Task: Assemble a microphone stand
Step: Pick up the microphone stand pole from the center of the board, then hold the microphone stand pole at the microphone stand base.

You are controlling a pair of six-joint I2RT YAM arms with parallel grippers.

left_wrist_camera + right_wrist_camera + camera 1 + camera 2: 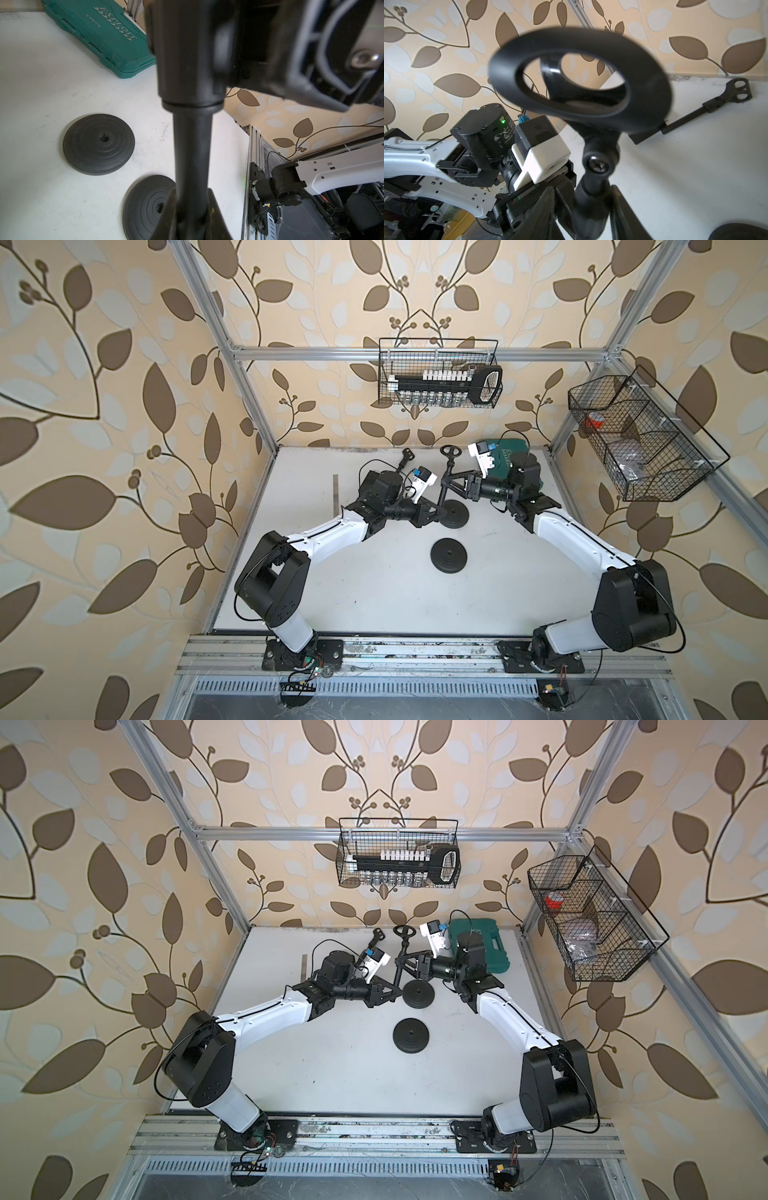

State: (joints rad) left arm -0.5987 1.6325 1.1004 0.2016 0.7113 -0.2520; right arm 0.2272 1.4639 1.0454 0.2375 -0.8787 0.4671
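The left claw (191,209) is clamped on the black stand pole (192,145) above the bench (41,83) — the right claw (583,203) straddles its clip end, grip impossible to tell.

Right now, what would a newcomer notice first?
A black pole topped by a ring clip rises mid-table, the left arm and right arm meeting at it. Two black round bases lie loose, one beside it, one nearer the robot. A green case sits far right.
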